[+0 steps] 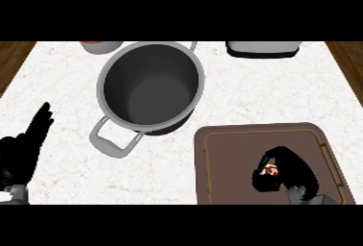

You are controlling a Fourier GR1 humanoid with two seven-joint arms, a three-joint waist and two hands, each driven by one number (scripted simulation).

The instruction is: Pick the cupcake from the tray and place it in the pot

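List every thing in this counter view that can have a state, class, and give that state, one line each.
pot: upright, lid off, nothing inside
tray: flat on the counter, cupcake not yet lifted out
cupcake: on the tray, mostly hidden by the right hand
right hand: curled round the cupcake
left hand: open, resting at the view's left edge

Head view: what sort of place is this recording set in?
Most likely a kitchen counter. A white marbled countertop with wood at its sides carries a large grey pot with loop handles and a brown tray, where the right robot hand curls round a cupcake.
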